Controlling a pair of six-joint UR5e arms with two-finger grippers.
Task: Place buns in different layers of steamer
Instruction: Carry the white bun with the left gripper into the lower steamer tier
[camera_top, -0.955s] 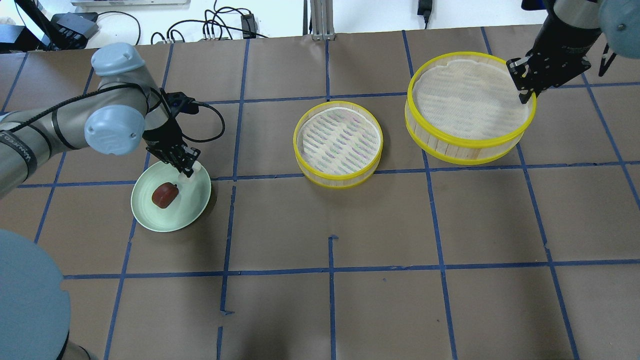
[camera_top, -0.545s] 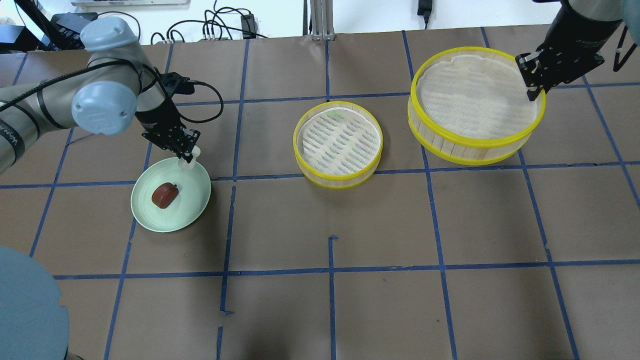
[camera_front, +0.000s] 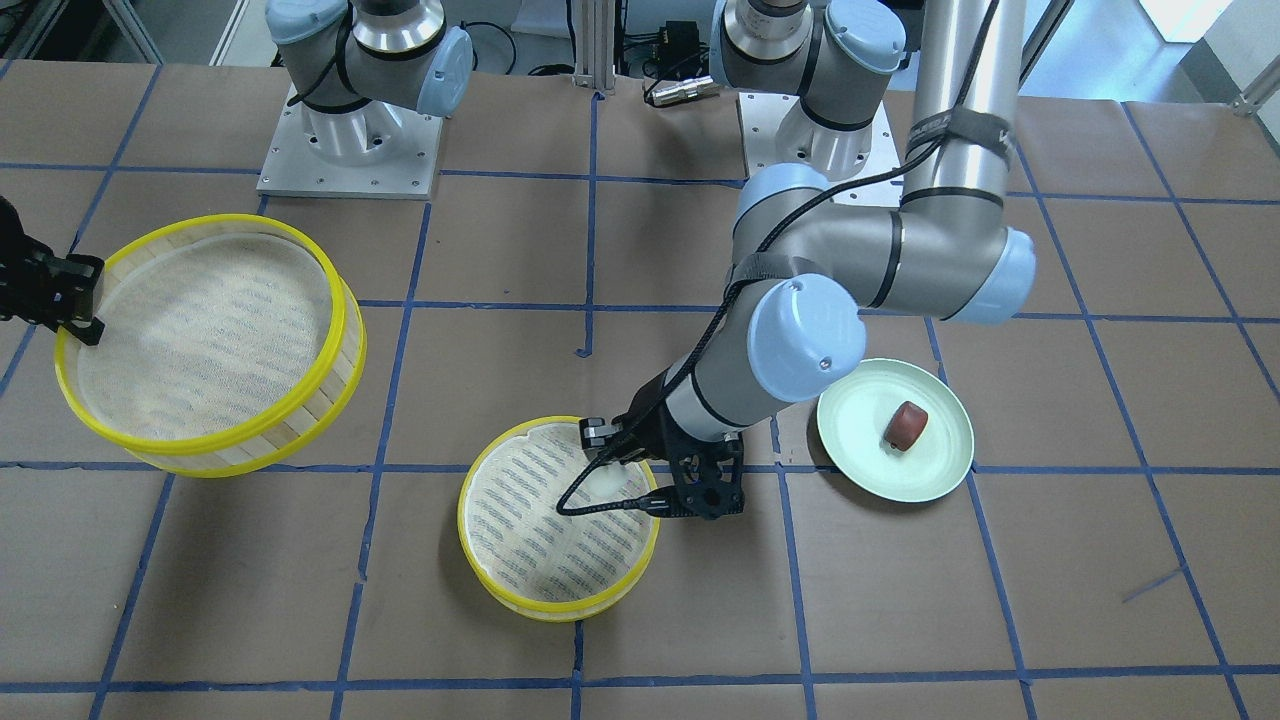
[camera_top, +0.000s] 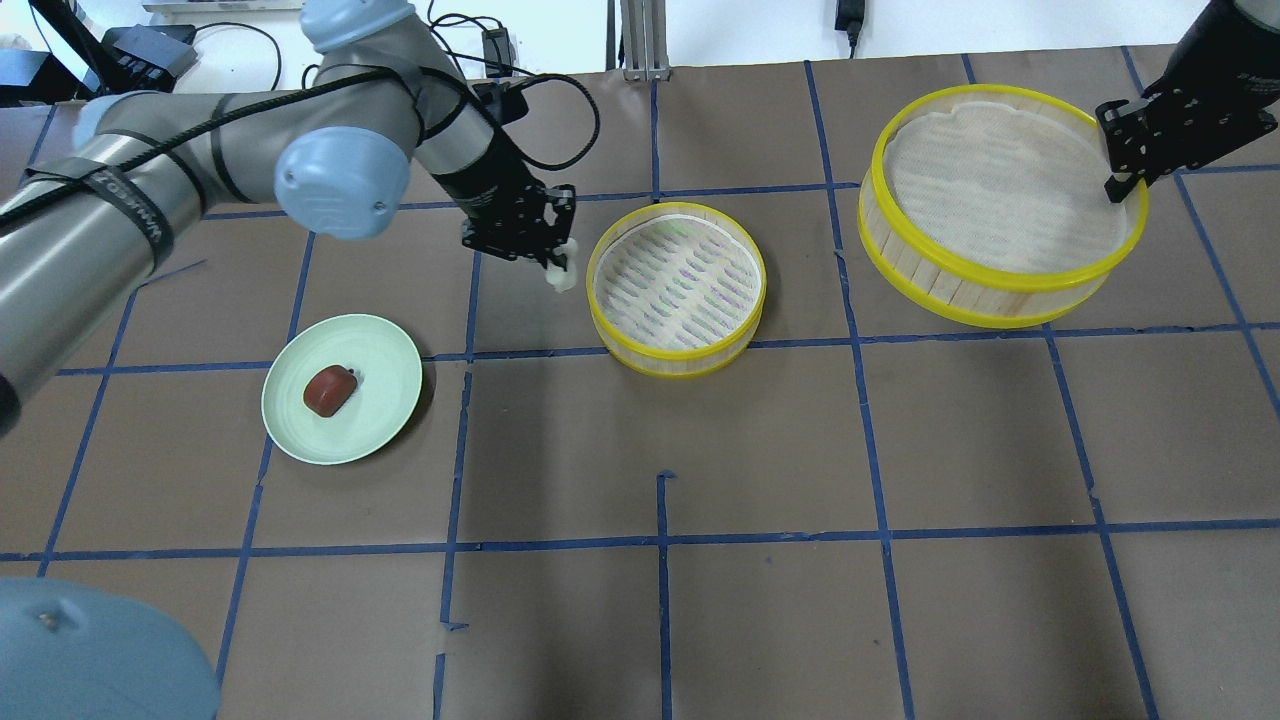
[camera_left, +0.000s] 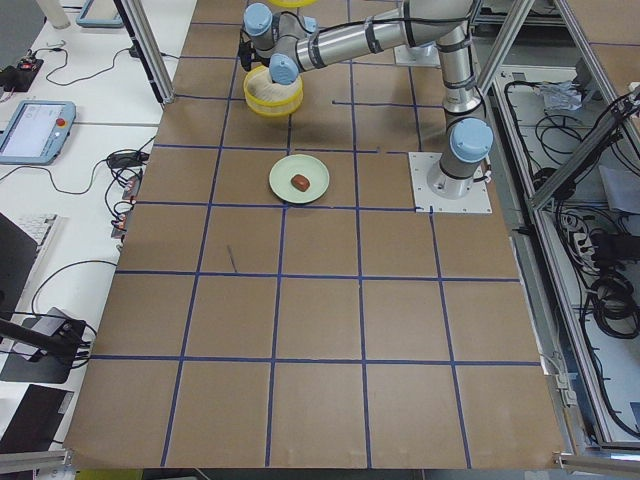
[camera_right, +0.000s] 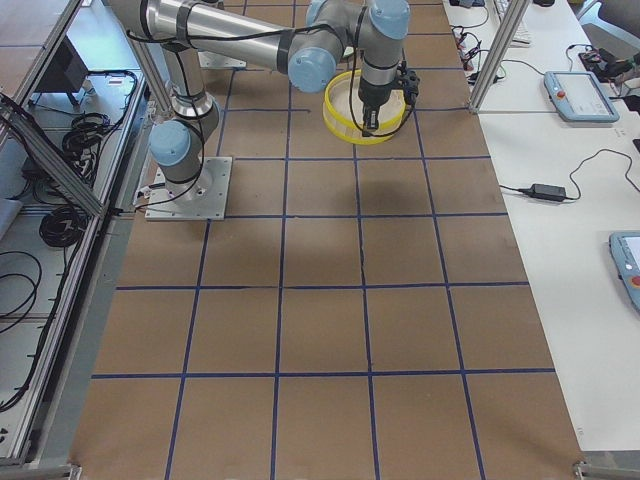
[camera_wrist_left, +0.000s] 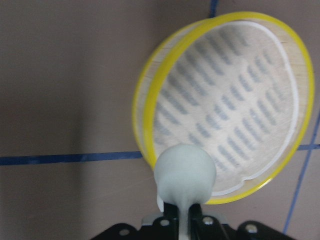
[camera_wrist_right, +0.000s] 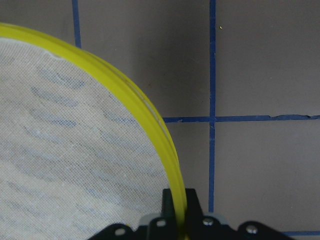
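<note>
Jaws of the left gripper (camera_top: 553, 262) are pinched narrow on the white bun (camera_top: 561, 277), which hangs below the fingertips right at the near rim of the steamer layer on the table (camera_top: 675, 280); in the wrist view the bun overlaps that yellow rim, w/ the striped mesh bare beyond it. The left arm reaches across from the robot's left side.

Right gripper (camera_top: 1118, 188) is clamped on the yellow rim of the second steamer layer (camera_top: 1000, 185), one finger inside, one outside. This layer is tilted and held off the table (camera_top: 760, 450), well apart from the first, on the robot's right; its mesh is bare too.

Dark reddish-brown bun (camera_top: 330, 389) sits alone nr the ctr of the pale green plate (camera_top: 385, 405) on the robot's left, apart from both grippers.
</note>
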